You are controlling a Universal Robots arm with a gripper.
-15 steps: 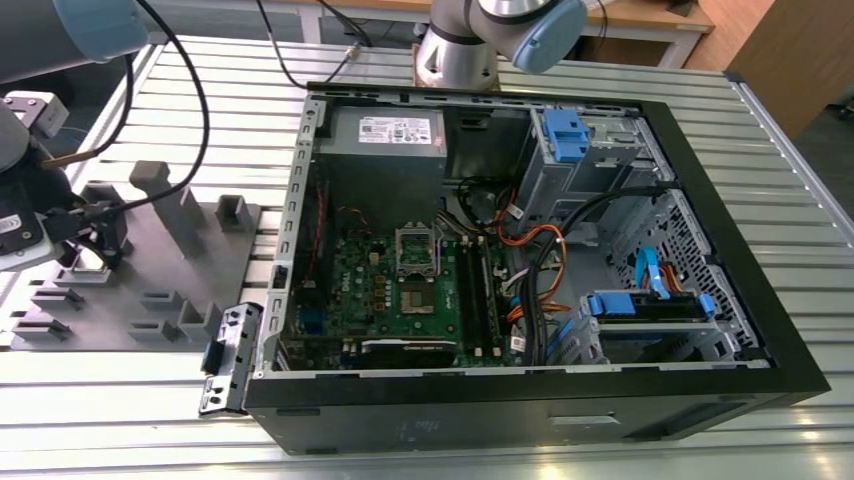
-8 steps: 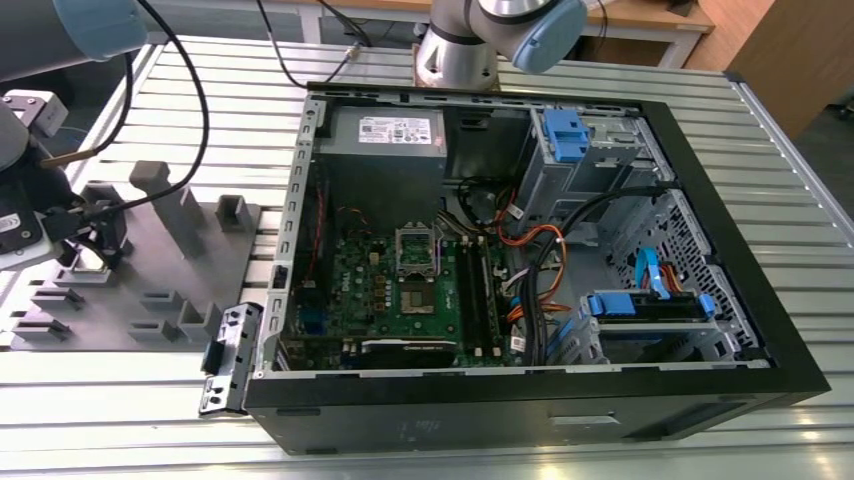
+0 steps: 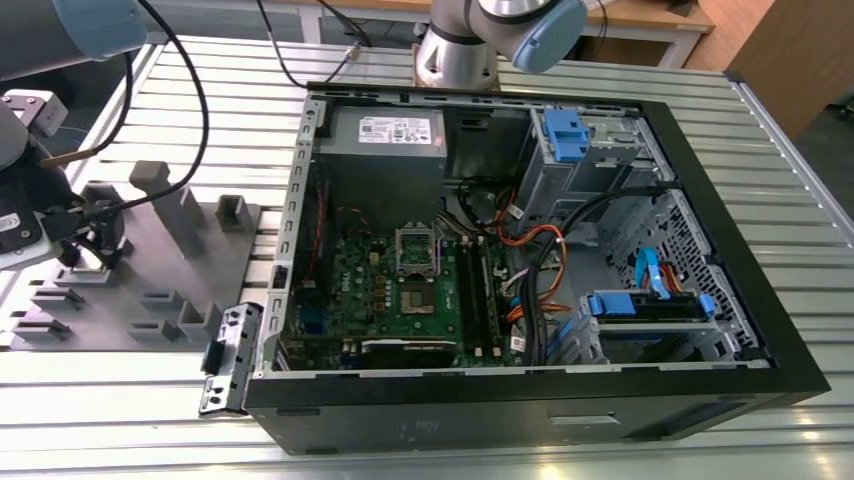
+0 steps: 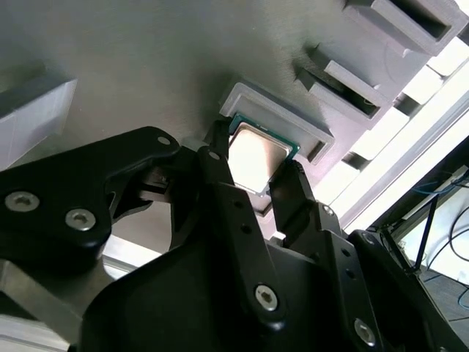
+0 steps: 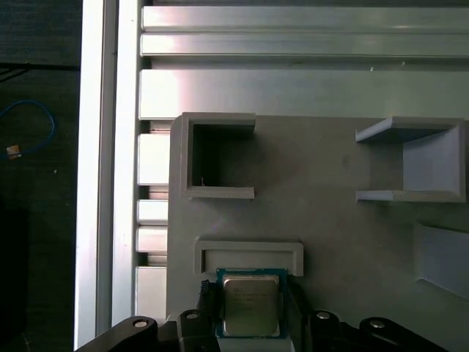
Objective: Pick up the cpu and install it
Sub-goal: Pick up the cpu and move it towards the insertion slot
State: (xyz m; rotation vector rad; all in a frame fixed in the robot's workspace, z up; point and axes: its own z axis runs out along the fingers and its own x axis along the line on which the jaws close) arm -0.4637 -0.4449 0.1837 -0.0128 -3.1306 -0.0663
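**Pincer narrowed onto the cpu in its holder**

- Second wrist view: the pincer point(image 4: 255, 170) is narrow. Its two black fingers point(image 4: 220, 180) stand on opposite sides of the cpu point(image 4: 256, 152), each against an edge as far as can be seen. No gap shows between finger and chip on either side.
- The cpu lies flat, silvery top up, with a thin green rim around it. It sits in a shallow grey holder point(image 4: 297, 121) with a raised lip around part of it. Whether the chip has lifted clear of the holder floor, I cannot tell.
- First wrist view: the cpu point(image 5: 251, 304) is between the two finger tips, just beside the holder's lip point(image 5: 249, 251). The holder is part of a grey fixture plate point(image 5: 330, 191) that carries other open-sided pockets. Slatted metal runs beyond the plate's edge.
- Exterior view: the pincer point(image 3: 87, 252) is low over the fixture plate point(image 3: 160, 275), at the exterior view's left. The plate rests on the ribbed aluminium worktop point(image 3: 120, 400).
- Farther toward the exterior view's right, well apart from the pincer, an open computer case point(image 3: 747, 300) lies on its side. Its green motherboard point(image 3: 380, 300) faces up, with the metal-framed socket point(image 3: 416, 248) near the board's middle.
- Blue drive brackets and bundled cables sit in the case's right half.
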